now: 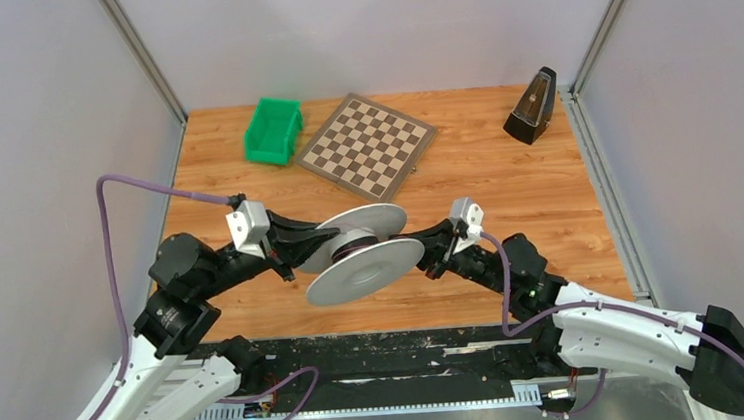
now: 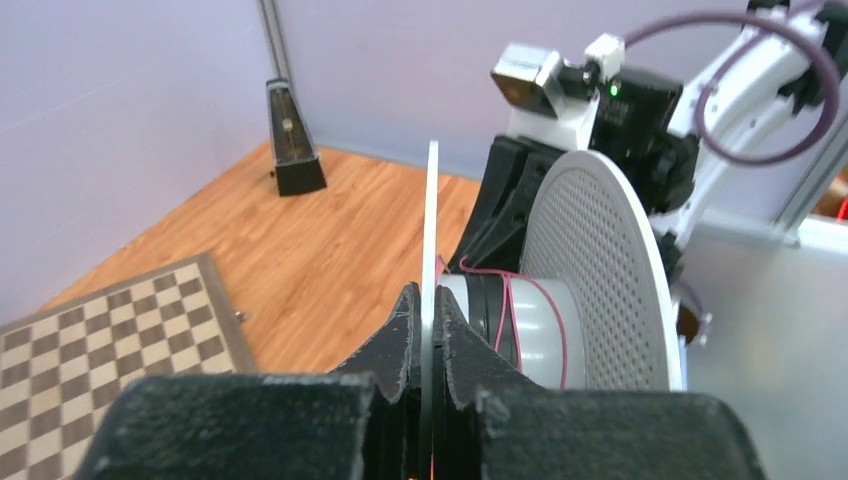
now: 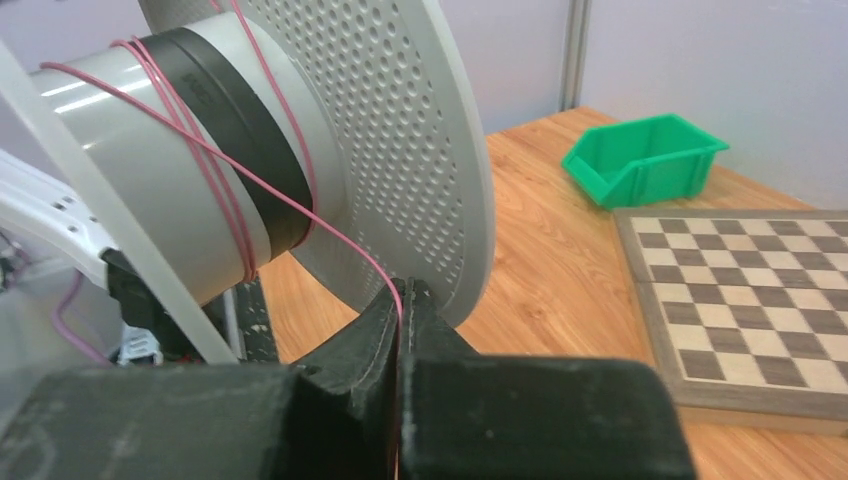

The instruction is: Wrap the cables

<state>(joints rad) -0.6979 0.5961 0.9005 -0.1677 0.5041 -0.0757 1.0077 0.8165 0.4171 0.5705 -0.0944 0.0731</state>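
Observation:
A grey spool (image 1: 361,251) with two perforated round flanges and a grey-and-black core hangs above the table between both arms. My left gripper (image 2: 427,305) is shut on the thin edge of one flange (image 2: 432,230). A thin pink cable (image 3: 215,165) runs in several turns round the core (image 2: 530,320). From the core the cable leads down into my right gripper (image 3: 404,290), which is shut on it just below the other flange (image 3: 400,130). In the top view the right gripper (image 1: 430,256) sits close against the spool's right side.
A checkerboard (image 1: 366,144) lies at the back centre of the wooden table (image 1: 548,206), with a green bin (image 1: 273,130) to its left. A black metronome (image 1: 531,107) stands at the back right. Grey walls enclose the table on three sides.

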